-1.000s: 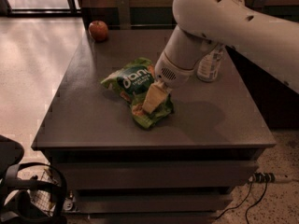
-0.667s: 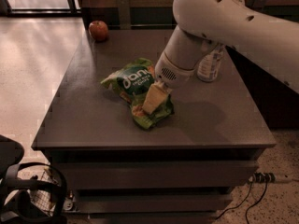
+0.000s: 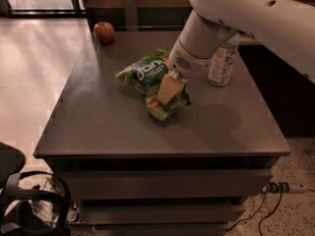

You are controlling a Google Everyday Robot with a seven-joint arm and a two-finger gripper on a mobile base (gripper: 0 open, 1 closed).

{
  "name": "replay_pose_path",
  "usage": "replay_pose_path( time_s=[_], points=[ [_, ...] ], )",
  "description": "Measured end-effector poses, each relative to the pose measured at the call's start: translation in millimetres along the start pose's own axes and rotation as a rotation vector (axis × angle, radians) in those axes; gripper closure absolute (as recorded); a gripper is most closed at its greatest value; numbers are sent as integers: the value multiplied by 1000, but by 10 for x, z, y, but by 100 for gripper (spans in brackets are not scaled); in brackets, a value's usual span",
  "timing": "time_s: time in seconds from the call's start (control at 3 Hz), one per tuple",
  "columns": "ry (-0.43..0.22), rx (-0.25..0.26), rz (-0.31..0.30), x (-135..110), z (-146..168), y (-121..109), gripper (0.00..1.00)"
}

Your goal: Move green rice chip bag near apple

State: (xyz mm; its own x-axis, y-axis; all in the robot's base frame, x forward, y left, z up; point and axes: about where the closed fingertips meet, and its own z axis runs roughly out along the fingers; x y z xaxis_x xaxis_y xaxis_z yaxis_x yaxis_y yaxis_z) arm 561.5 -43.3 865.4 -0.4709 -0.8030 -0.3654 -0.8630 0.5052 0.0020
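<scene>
At the near edge, the dark counter (image 3: 123, 136) carried nothing in front of the work. Toward its middle lay the green rice chip bag (image 3: 145, 73), crumpled, its lower end bunched up under the gripper (image 3: 165, 96). The gripper had come down onto the bag's right half from the big white arm overhead. Only one pale finger showed against the foil, but the jaws appeared to be closed on the bag's gathered middle. Just behind and to the right, the clear water bottle (image 3: 221, 65) stood upright, partly hidden by the arm. At the far left corner sat the apple (image 3: 104, 32), well apart from the bag.

The grasp looked done and the carry barely begun. The bag was yet to cross the stretch of counter to the far left and be set down close to the apple.

Compared with a second before, bag and gripper together had shifted a little up and away from the near edge, which suggests the start of a lift. The apple and the bottle had stayed where they were.
</scene>
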Motion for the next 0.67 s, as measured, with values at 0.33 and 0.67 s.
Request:
replay_pose_path(
  time_s=[0.33,0.67],
  points=[
    [-58,35,-24,-248,-98,-428,100],
    [-107,76,-52,-666,-120,-844,100]
  ],
)
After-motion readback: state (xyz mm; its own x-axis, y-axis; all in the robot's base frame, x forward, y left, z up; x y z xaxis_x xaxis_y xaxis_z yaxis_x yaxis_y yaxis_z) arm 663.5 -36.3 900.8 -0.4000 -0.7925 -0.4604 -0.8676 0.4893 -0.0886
